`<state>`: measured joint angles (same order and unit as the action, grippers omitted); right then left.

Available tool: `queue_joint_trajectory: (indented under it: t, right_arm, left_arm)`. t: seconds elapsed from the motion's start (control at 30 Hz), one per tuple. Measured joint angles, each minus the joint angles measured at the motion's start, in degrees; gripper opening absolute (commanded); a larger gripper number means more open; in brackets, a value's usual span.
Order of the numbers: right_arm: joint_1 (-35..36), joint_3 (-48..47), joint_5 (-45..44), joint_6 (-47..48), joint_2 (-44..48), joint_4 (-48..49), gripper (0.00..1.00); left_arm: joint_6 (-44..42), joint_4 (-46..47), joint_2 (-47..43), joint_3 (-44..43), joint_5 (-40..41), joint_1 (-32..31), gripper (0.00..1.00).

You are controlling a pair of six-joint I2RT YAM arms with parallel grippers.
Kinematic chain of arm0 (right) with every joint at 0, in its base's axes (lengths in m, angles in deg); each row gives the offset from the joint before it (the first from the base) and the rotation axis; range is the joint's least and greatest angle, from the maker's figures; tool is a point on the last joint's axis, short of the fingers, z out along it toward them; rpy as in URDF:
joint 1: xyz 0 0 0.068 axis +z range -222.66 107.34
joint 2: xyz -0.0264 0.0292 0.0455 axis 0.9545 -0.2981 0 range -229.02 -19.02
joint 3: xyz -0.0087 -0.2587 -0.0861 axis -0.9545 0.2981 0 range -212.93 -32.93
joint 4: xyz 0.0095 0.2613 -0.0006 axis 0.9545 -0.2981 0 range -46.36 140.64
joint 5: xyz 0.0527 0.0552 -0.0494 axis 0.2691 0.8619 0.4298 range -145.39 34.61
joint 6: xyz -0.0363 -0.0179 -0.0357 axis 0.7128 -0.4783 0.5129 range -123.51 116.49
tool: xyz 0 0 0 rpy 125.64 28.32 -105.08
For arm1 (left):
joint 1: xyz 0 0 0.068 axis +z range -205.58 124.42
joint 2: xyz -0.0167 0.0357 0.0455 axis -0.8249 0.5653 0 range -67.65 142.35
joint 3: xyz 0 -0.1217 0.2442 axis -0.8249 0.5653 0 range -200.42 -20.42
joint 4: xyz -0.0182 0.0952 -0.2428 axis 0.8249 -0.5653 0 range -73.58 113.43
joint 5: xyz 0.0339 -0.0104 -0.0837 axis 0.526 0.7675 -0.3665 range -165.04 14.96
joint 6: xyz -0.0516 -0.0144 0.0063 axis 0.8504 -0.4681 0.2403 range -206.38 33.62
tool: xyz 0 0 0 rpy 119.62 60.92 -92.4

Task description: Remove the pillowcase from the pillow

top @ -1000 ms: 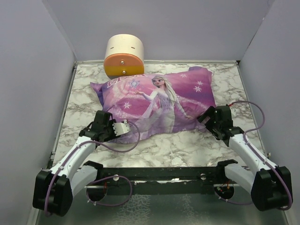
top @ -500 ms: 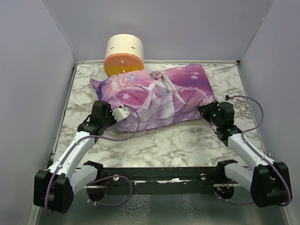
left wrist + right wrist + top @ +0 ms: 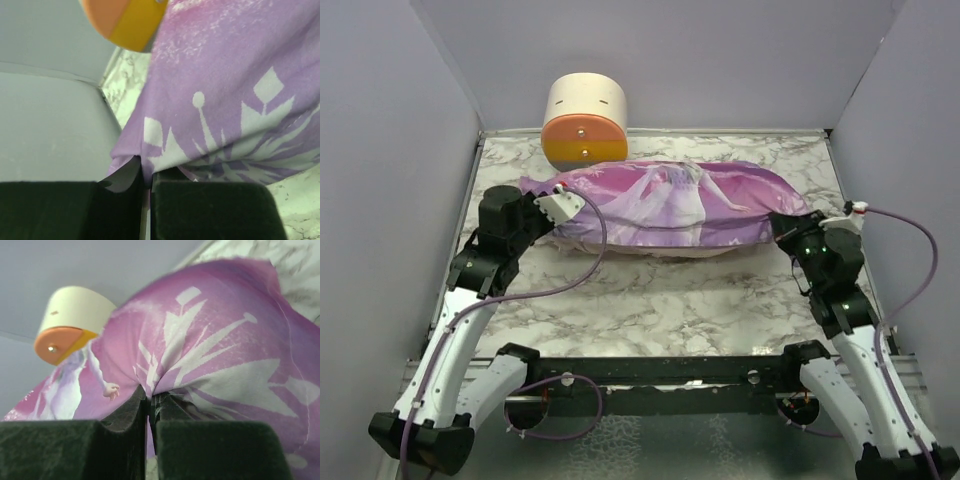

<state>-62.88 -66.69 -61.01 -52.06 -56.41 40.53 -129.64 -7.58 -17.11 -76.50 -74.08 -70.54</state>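
**Both arms up, case hoisted by its near corners**

Since a second ago both arms have risen and swung outward, and the pillowcase has gone from lying flat with the princess face-up to hanging from both grippers above the marble table.

The left gripper is pinched tight on the purple corner at the case's 9 o'clock end; its wrist view shows fabric trapped between the closed pads. The right gripper is likewise clamped on a fold at about 4 o'clock of the case. The pillow seems to be inside; a pale strip along the lower edge may be it or the lining, I cannot tell.

To do this step well, the jaws should pinch fabric only. Lift higher and shake so the cushion's weight slides it out toward 6 o'clock, keeping clear of the drawer unit at 11 o'clock.
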Motion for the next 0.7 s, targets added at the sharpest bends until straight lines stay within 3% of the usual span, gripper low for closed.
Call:
queue_joint_trajectory:
  t: [0.23, 0.4, 0.53, 0.6, 0.7]
  right_arm:
    - [0.0, -12.7, -6.7, 1.9, 12.6, -13.5, 0.01]
    - [0.2, -27.0, -8.1, 2.4, 8.0, -18.3, 0.01]
    - [0.3, -32.2, -8.2, 2.4, -0.4, -19.0, 0.01]
    - [0.3, -32.7, -8.2, 2.4, -6.1, -18.8, 0.01]
    - [0.3, -32.3, -8.3, 2.6, -16.3, -17.9, 0.04]
  left_arm:
    - [0.1, -9.9, -1.5, -16.2, -2.9, 0.0, 0.0]
    - [0.7, -16.5, 1.4, -32.3, -6.5, -0.2, 0.0]
    - [1.9, -16.8, 2.9, -35.7, -7.5, -0.1, 0.0]
    - [2.4, -14.6, 3.3, -32.0, -7.5, -0.1, 0.11]
    - [2.7, -9.4, 6.2, -22.2, -6.4, -0.1, 0.53]
